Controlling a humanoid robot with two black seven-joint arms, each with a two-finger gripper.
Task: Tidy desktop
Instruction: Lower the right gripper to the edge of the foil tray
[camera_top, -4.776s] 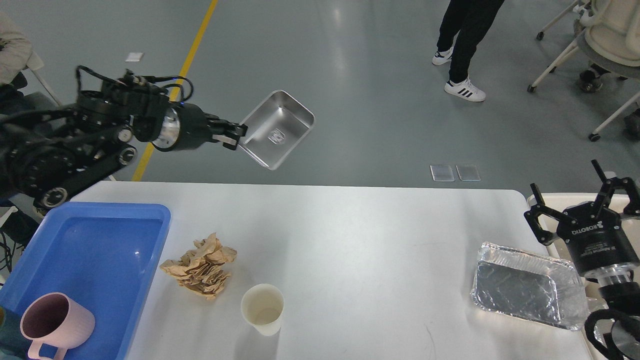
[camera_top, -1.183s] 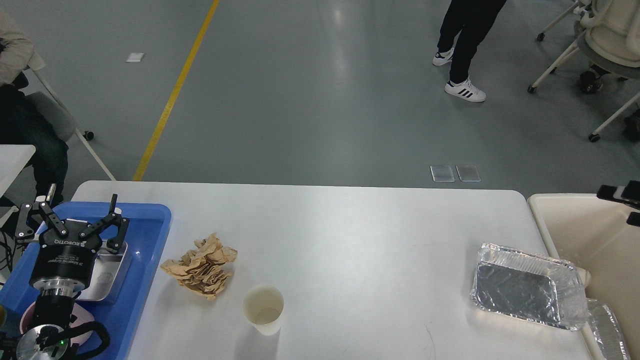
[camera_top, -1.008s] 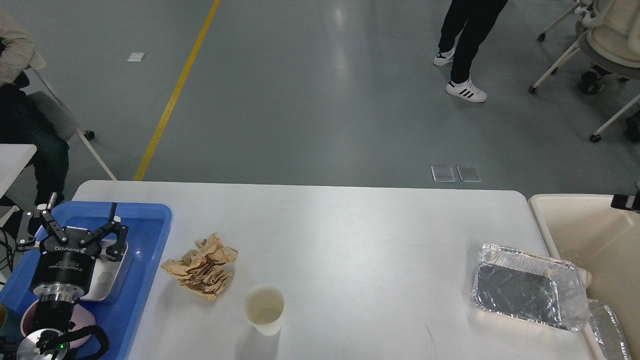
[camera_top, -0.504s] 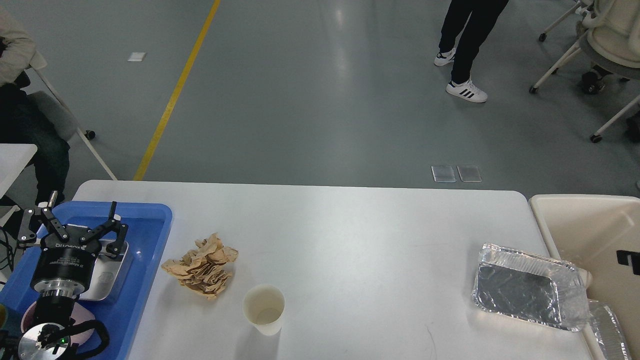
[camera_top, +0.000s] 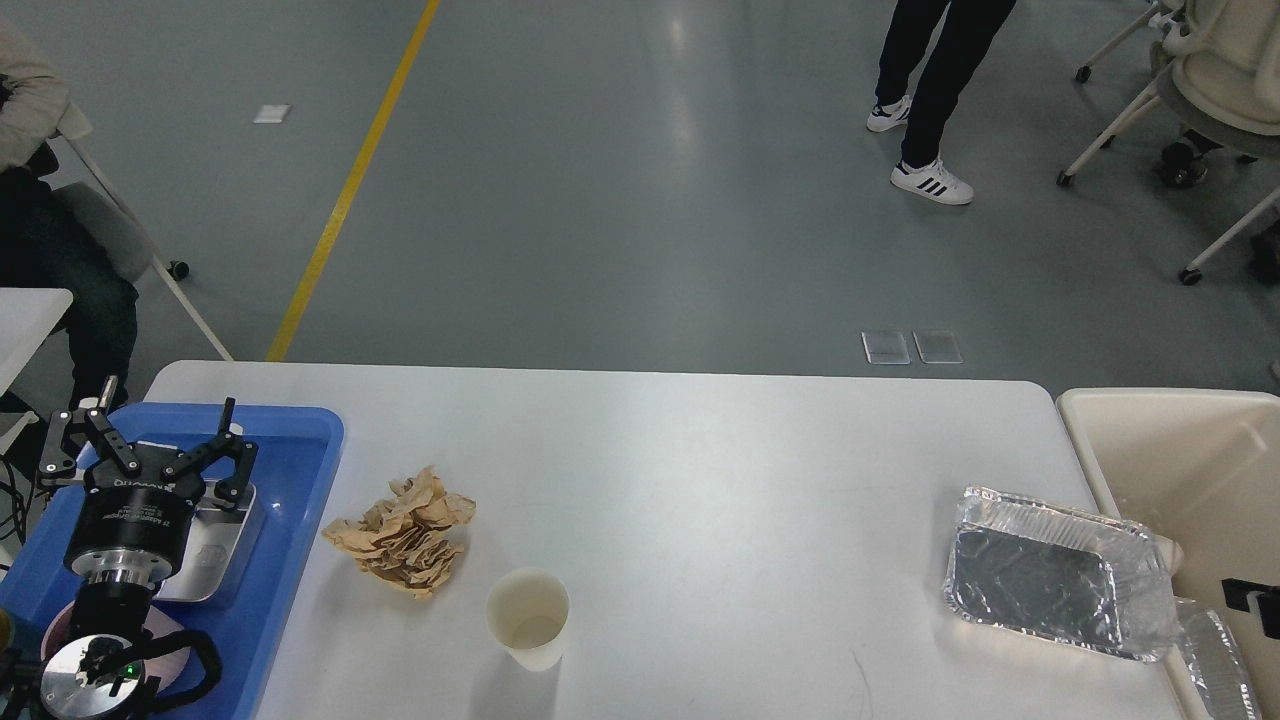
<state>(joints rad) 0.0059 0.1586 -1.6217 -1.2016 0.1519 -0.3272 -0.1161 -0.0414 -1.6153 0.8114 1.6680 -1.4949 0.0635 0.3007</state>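
Note:
The white desktop (camera_top: 700, 470) holds a crumpled brown paper (camera_top: 400, 535), a cream paper cup (camera_top: 527, 615) standing upright and an empty foil tray (camera_top: 1055, 570) at the right edge. My left gripper (camera_top: 150, 440) is open over the blue tray (camera_top: 300, 440), just above a steel tray (camera_top: 218, 545) that lies in it. A pink mug (camera_top: 55, 625) lies in the blue tray, mostly hidden under my left arm. Only a small black piece of my right gripper (camera_top: 1258, 597) shows at the right edge, over the cream bin (camera_top: 1150, 440).
A second piece of foil (camera_top: 1215, 655) lies in the cream bin. A person (camera_top: 935, 90) stands on the floor beyond the table. Chairs (camera_top: 1200, 90) stand at the far right, and a seated person (camera_top: 30, 110) is at the far left.
My left gripper, which earlier held the steel tray in the air, has let it go in the blue tray and stays open above it. My right gripper has dropped toward the lower right edge.

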